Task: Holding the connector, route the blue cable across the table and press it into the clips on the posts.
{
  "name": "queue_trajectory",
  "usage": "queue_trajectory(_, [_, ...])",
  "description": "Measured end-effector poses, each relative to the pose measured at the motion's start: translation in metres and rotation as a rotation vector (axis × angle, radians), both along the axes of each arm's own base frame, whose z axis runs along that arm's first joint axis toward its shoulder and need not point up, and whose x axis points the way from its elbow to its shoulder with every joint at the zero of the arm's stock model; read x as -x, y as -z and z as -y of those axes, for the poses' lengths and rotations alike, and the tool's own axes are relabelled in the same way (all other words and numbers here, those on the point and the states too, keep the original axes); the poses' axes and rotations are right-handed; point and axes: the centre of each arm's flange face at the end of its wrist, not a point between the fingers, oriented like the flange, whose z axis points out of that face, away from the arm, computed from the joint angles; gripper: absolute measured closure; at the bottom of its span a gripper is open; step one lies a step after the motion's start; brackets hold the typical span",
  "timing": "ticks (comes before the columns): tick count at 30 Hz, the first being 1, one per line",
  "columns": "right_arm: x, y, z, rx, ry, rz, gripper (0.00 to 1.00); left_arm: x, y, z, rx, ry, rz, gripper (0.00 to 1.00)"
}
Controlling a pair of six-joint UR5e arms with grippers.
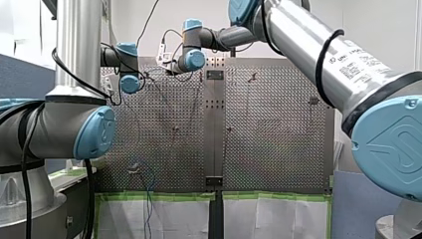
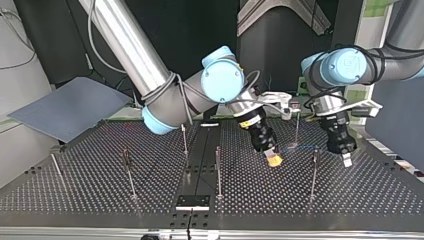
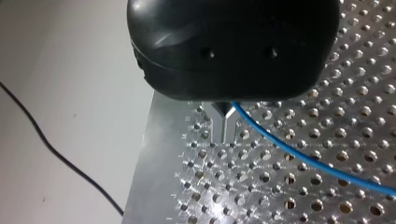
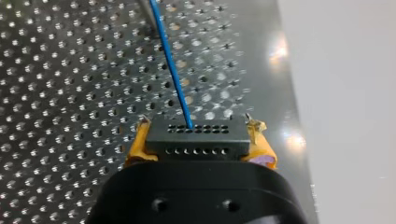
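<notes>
my right hand (image 4: 200, 136) is pinching a black rectangular connector with rows of small holes (image 4: 196, 147) between its yellow pads (image 4: 137, 148), one pad on each short end. a thin blue cable (image 4: 172, 70) leaves the connector's upper face and runs straight ahead over the perforated metal table (image 4: 70, 93).

in the top view this hand hangs just above the table, right of the middle, between a slim upright metal post (image 2: 218, 172) and another such post (image 2: 313, 175).

my left hand (image 3: 224, 133), black with metal fingers (image 3: 218, 130), sits near the table's edge with its fingers pressed close together, tips just over the holes. the blue cable comes out right at the root of these fingers and sweeps away across the table. i cannot tell whether it is actually pinched there. in the top view this hand is beyond the second post.
</notes>
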Motion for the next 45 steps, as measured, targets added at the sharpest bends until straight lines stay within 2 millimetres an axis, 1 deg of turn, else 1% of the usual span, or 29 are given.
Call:
queue_trajectory(4, [-0.002,0.010,0.005,-0.005,0.006,-0.010,1.00,-0.008,0.006,-0.001,-0.003,0.022,-0.012,0.98])
queue_trajectory(6, [-0.002,0.012,0.006,-0.005,0.007,-0.012,1.00,-0.011,0.010,-0.002,-0.002,0.025,-0.015,0.98])
queue_trajectory(14, [0.000,0.012,0.012,0.000,0.015,-0.009,1.00,-0.034,0.027,-0.007,-0.001,0.038,-0.033,0.98])
queue_trajectory(19, [0.003,0.011,0.018,0.000,0.029,-0.005,1.00,-0.042,0.028,-0.013,0.005,0.042,-0.026,0.98])
queue_trajectory(25, [0.006,0.011,0.025,0.001,0.040,-0.003,1.00,-0.043,0.028,-0.018,0.011,0.034,-0.028,0.98])
queue_trajectory(34, [0.012,0.011,0.036,0.001,0.061,-0.003,1.00,-0.037,0.035,-0.022,0.052,-0.008,-0.074,0.98])
queue_trajectory(35, [0.013,0.011,0.036,0.002,0.062,-0.004,1.00,-0.036,0.036,-0.022,0.061,-0.011,-0.079,0.85])
queue_trajectory(36, [0.013,0.011,0.037,0.002,0.063,-0.004,1.00,-0.035,0.036,-0.023,0.070,-0.014,-0.084,0.85])
queue_trajectory(37, [0.014,0.011,0.038,0.003,0.064,-0.005,1.00,-0.033,0.036,-0.023,0.082,-0.020,-0.087,0.73])
queue_trajectory(38, [0.014,0.011,0.038,0.004,0.065,-0.006,1.00,-0.032,0.035,-0.023,0.092,-0.023,-0.089,0.57])
queue_trajectory(39, [0.014,0.011,0.038,0.006,0.066,-0.007,1.00,-0.030,0.034,-0.023,0.101,-0.027,-0.090,0.57])
queue_trajectory(40, [0.014,0.011,0.039,0.007,0.067,-0.008,1.00,-0.028,0.032,-0.022,0.112,-0.029,-0.090,0.53])
queue_trajectory(41, [0.015,0.011,0.039,0.008,0.067,-0.009,1.00,-0.026,0.029,-0.022,0.119,-0.028,-0.089,0.44])
queue_trajectory(42, [0.015,0.011,0.040,0.009,0.068,-0.010,1.00,-0.025,0.027,-0.021,0.126,-0.024,-0.088,0.44])
queue_trajectory(43, [0.015,0.011,0.040,0.010,0.069,-0.011,1.00,-0.022,0.024,-0.020,0.135,-0.017,-0.087,0.39])
queue_trajectory(44, [0.015,0.011,0.040,0.012,0.070,-0.012,1.00,-0.020,0.021,-0.019,0.141,-0.011,-0.086,0.32])
queue_trajectory(45, [0.015,0.011,0.041,0.013,0.073,-0.014,1.00,-0.018,0.019,-0.018,0.147,-0.005,-0.085,0.32])
